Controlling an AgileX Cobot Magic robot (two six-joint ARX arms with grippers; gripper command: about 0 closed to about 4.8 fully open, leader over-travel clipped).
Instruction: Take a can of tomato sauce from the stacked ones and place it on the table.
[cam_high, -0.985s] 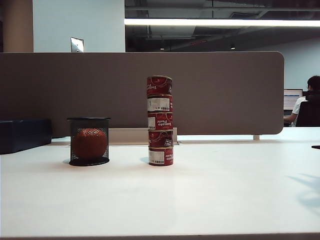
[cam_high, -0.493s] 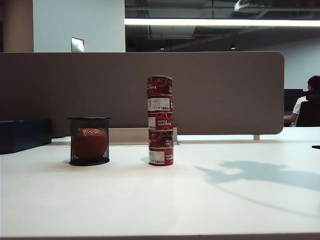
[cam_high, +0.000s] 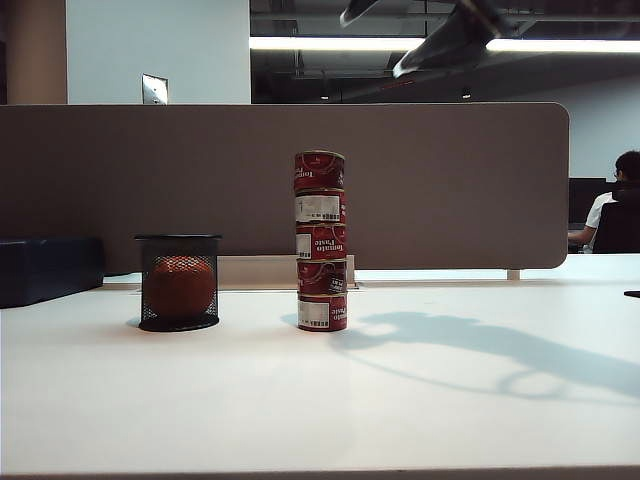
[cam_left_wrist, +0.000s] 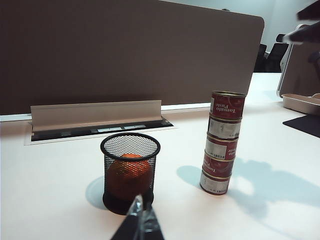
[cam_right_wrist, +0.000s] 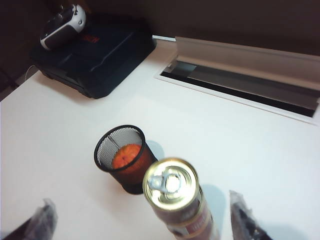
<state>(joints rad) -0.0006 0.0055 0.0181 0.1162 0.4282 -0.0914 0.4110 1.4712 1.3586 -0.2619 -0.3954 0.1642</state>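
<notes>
While the right claw (cam_right_wrist: 145, 222) hangs spread wide above the stacked ones (cam_high: 320, 241) mid-bench, it should drop straight, pinch only the top can of tomato sauce (cam_right_wrist: 172, 189) and lift vertically. Bare bench (cam_high: 480, 400) lies toward the right edge; the mesh cup (cam_high: 178, 282) stands opposite. The left claw (cam_left_wrist: 140, 222), near the front edge, looks pressed together.

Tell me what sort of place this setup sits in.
Most likely an open-plan office. A brown-grey divider panel backs the white table, a cable tray is recessed into the desktop, and beyond the panel a seated person works under a ceiling strip light.
</notes>
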